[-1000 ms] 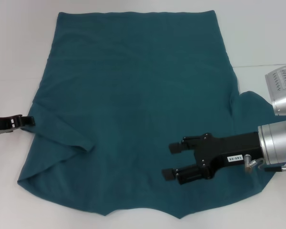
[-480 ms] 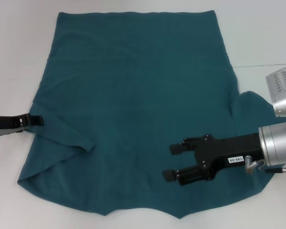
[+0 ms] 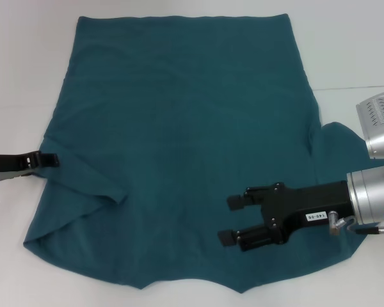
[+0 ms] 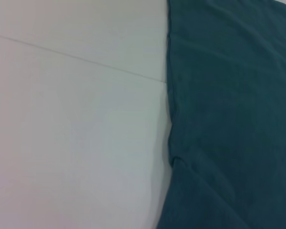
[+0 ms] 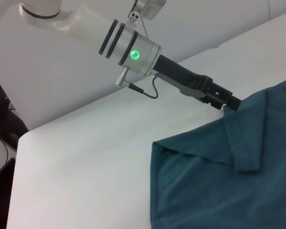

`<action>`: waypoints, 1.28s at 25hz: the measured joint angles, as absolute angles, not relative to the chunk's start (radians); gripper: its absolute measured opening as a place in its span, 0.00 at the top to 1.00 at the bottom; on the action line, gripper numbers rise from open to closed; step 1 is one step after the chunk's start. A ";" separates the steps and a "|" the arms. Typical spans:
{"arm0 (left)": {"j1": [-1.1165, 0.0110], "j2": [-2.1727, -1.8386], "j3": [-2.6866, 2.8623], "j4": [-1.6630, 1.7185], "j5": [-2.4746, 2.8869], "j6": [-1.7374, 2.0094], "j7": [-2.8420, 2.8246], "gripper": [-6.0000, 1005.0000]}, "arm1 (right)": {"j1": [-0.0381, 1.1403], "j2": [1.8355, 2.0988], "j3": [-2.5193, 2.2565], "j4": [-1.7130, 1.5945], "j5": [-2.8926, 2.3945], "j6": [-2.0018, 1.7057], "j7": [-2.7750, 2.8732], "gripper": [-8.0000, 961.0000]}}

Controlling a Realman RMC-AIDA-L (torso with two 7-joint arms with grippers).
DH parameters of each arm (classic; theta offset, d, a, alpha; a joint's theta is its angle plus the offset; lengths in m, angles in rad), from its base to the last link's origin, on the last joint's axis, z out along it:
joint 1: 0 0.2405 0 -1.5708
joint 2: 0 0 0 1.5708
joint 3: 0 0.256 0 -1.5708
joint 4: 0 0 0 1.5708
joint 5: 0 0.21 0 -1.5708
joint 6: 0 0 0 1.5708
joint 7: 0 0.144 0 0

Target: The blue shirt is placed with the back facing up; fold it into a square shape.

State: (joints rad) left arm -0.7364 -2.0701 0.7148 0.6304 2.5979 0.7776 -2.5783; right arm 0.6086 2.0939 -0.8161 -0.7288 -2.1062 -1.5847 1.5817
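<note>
Blue shirt (image 3: 179, 147) lies spread back-up on the white table (image 3: 19, 77). The left gripper (image 3: 48, 158) meets its left edge by the folded-in sleeve, jaws unreadable; the right gripper (image 3: 233, 219) hovers open-jawed over the lower right. Best pinch only the edge layer before lifting.

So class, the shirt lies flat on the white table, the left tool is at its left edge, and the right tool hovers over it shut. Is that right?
Not quite: the head view shows the right tool open, its fingers apart, above the blue shirt. The rest holds: the left tool is at the shirt's left edge on the white table.
</note>
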 joint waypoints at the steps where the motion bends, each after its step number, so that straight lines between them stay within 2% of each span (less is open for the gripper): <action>1: -0.736 -2.071 0.717 0.630 2.600 0.774 -2.578 0.30 | 0.609 2.094 -0.816 -0.729 -2.106 -1.585 1.582 0.05; 32: -0.759 -2.083 0.733 0.555 2.598 0.642 -2.529 0.31 | 0.615 2.094 -0.818 -0.712 -2.106 -1.581 1.571 0.05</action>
State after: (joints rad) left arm -0.7586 -2.0832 0.7333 0.5550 2.5975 0.6417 -2.5285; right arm 0.6151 2.0939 -0.8175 -0.7117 -2.1062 -1.5815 1.5708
